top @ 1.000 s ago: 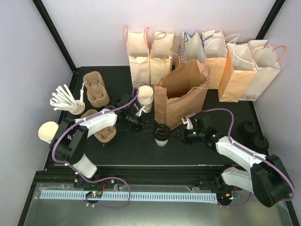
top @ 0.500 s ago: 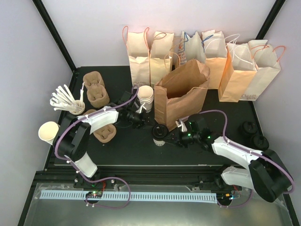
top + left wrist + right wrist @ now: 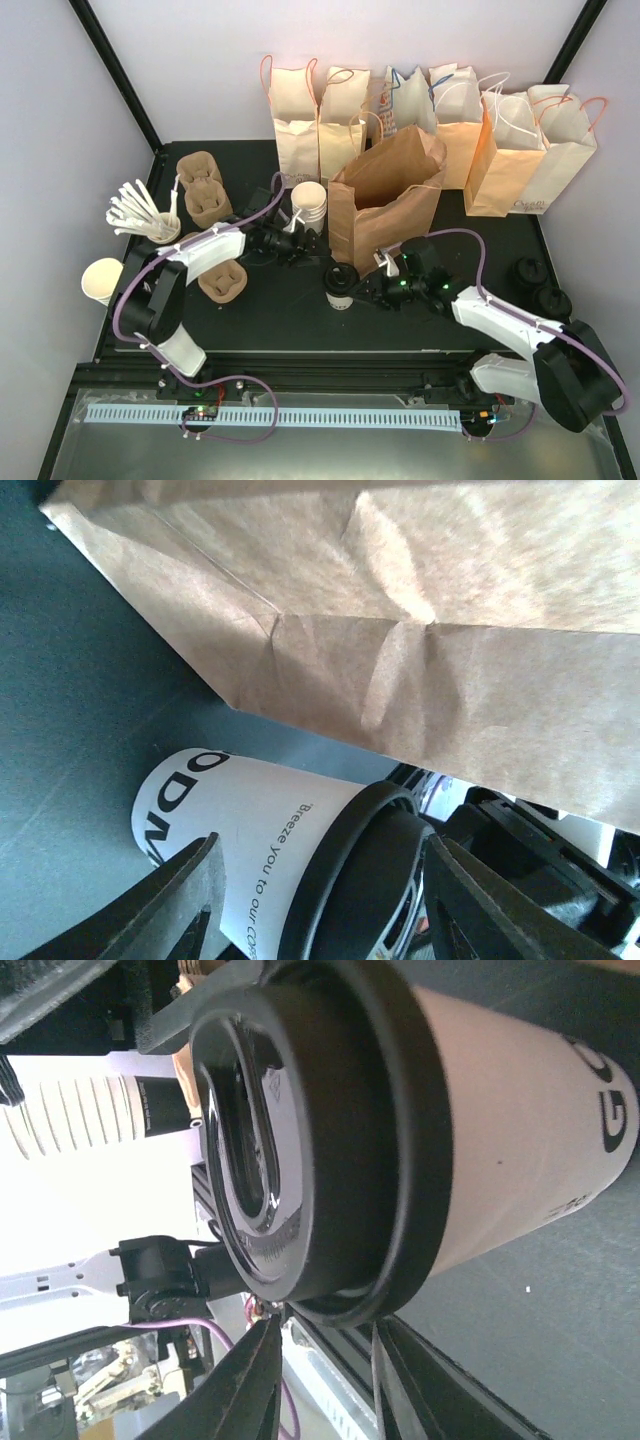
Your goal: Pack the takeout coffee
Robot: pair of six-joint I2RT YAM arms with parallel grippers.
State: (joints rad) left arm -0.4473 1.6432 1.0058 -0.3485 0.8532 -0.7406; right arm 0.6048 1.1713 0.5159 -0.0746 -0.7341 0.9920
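1. Right gripper (image 3: 372,291): low over the table, just to the right of the takeout coffee (image 3: 341,284). Its fingers (image 3: 250,1380) stood a narrow way apart, with light showing between them. The rim of the black lid (image 3: 300,1140) sat at their tips. Could not tell whether they pinched that rim.
2. Left gripper (image 3: 320,845): jaws wide with nothing clamped. It aimed at the coffee from the far-left side and was apart from it in the top view.
3. The coffee stood upright on the black table (image 3: 270,320), base down and lid up, so its long axis was vertical. (In both wrist views it lay slanted across the picture, which was only camera tilt.) Black lettering ran along its white wall.
4. Just behind the coffee stood the open brown bag (image 3: 385,200), upright with its mouth up. The coffee was at the bag's near-left corner; contact unclear.
5. A stack of white cups (image 3: 309,205) rose just behind the left gripper.
6. Farther out:
   - a row of handled paper bags (image 3: 295,120) along the back wall;
   - pulp carriers (image 3: 205,190) and a bunch of white sticks (image 3: 140,212) on the left;
   - a stack of white cups (image 3: 102,280) at the left edge;
   - short black lid stacks (image 3: 528,272) on the right.
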